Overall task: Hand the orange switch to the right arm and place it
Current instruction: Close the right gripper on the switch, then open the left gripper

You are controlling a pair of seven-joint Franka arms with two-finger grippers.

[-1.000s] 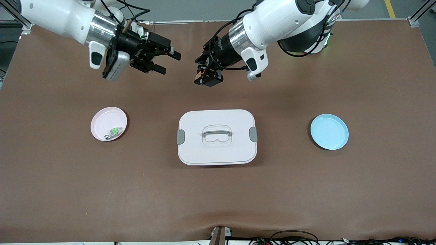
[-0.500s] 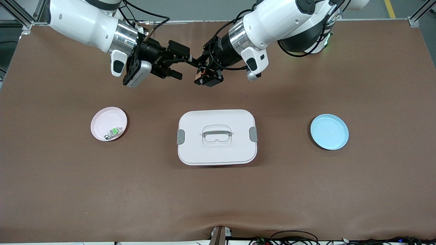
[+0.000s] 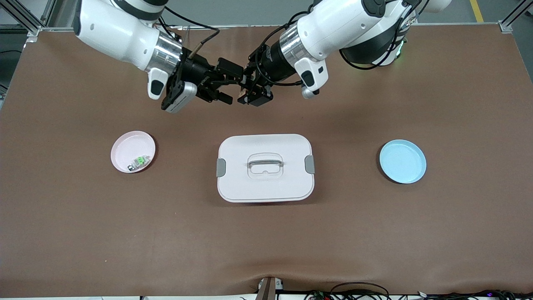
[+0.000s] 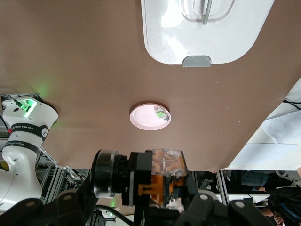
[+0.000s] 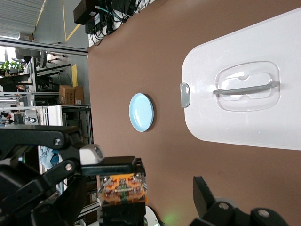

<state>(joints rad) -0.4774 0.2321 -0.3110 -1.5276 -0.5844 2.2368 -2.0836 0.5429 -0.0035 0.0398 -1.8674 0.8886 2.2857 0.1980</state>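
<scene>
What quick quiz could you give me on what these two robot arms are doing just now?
1. True or false: the left gripper is shut on the orange switch.
2. The right gripper is: A open, B shut.
3. What lies in the pink plate?

Key: 1 true. 2 A, open around the switch, above the table. 3 A small clear piece with a green mark.

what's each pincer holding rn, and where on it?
Left pincer is shut on the orange switch, clamped at its black end. Right pincer is open around the free end, holding nothing.
</scene>
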